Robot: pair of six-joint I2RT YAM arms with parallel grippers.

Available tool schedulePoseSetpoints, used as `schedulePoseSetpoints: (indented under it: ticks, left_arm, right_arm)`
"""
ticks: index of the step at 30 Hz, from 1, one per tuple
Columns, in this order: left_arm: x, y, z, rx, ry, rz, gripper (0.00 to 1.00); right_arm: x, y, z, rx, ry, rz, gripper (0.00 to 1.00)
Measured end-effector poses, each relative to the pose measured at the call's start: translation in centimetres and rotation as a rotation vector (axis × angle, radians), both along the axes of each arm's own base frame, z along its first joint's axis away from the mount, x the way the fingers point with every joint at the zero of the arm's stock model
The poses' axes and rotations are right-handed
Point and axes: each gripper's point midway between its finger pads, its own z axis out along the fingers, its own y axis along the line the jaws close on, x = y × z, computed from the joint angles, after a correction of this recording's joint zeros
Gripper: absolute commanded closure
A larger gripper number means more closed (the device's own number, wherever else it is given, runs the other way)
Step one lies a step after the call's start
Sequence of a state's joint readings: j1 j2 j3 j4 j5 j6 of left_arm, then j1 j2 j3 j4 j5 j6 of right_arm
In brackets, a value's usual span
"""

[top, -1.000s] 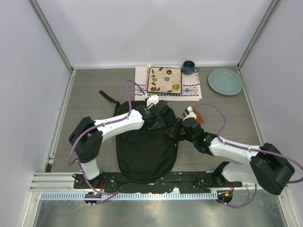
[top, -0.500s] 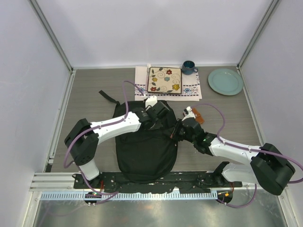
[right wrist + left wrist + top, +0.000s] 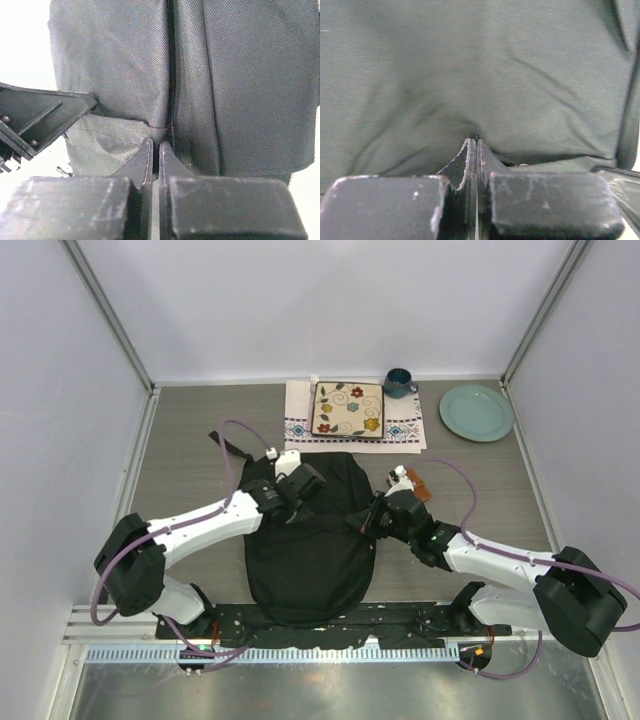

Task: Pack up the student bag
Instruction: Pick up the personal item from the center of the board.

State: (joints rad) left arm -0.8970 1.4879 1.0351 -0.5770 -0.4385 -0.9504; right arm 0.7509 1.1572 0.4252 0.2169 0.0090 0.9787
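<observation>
The student bag (image 3: 308, 550) lies flat in the lower middle of the top view, on the grey counter (image 3: 190, 430), its rounded top toward the back wall and one strap (image 3: 228, 443) trailing off toward the upper left. Both arms reach in over its upper half, one from each side.

The left pincer (image 3: 474, 145) is fully closed. In its wrist view the black fabric puckers into creases that run right to the tips, so it most likely has the bag's zip pull pinched and is drawing it left. The right pincer (image 3: 154, 144) is also closed, at the bag's right edge. Its tips sit where a fold of cloth meets a long seam or zip line running up the frame, and it looks to be nipping that fold.

Gripping from opposite sides suggests the right arm means to steady the cloth so the mouth can be unzipped. No opening or inner lining shows yet, so packing seems barely begun.

At the top of the frame, well apart from the bag, a flowered square plate (image 3: 347, 408) sits on a cloth (image 3: 300, 425), with a dark mug (image 3: 398, 382) and a pale green plate (image 3: 476, 412) nearby.
</observation>
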Motion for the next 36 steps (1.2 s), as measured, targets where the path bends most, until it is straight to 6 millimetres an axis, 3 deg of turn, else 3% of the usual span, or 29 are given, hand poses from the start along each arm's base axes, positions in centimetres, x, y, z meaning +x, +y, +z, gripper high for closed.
schedulePoseSetpoints:
  ticks: [11,17,18,19,20,21,22,25,30,33,36]
  left_arm:
    - [-0.6,9.2,0.0,0.086,-0.004,0.137,1.00]
    - [-1.1,12.7,0.5,0.077,-0.015,0.206,1.00]
    - [-1.2,12.9,0.5,0.073,-0.013,0.209,0.96]
    - [-1.2,12.9,0.5,0.067,-0.012,0.208,0.71]
    - [-1.3,12.9,0.5,0.063,-0.010,0.204,0.58]
    - [-1.4,12.9,0.5,0.067,-0.007,0.193,0.46]
    - [-1.4,13.1,0.4,0.070,-0.006,0.192,0.31]
    - [-1.8,13.5,0.4,0.064,-0.012,0.190,0.15]
    - [-2.5,14.1,1.7,0.034,-0.058,0.188,0.01]
    - [-2.7,14.4,2.8,0.009,-0.092,0.190,0.00]
    - [-3.0,14.7,3.4,-0.002,-0.107,0.192,0.00]
  right_arm:
    - [-0.2,-0.5,-0.1,-0.006,-0.004,-0.012,1.00]
    - [-0.2,-0.5,0.0,-0.003,-0.007,-0.012,1.00]
    - [-0.2,-0.5,0.0,-0.002,-0.008,-0.012,0.94]
    - [-0.2,-0.5,0.1,0.000,-0.011,-0.011,0.87]
    - [-0.2,-0.5,0.2,0.000,-0.013,-0.008,0.79]
    - [-0.3,-0.4,0.3,0.001,-0.016,-0.003,0.59]
    - [-0.3,-0.5,0.3,0.001,-0.016,-0.003,0.50]
    - [-0.6,-1.1,0.8,-0.017,-0.032,-0.002,0.30]
    - [0.1,-3.3,3.9,-0.066,-0.119,-0.062,0.18]
    - [1.8,-5.8,6.1,-0.112,-0.179,-0.158,0.17]
    - [3.8,-9.5,6.5,-0.198,-0.190,-0.280,0.16]
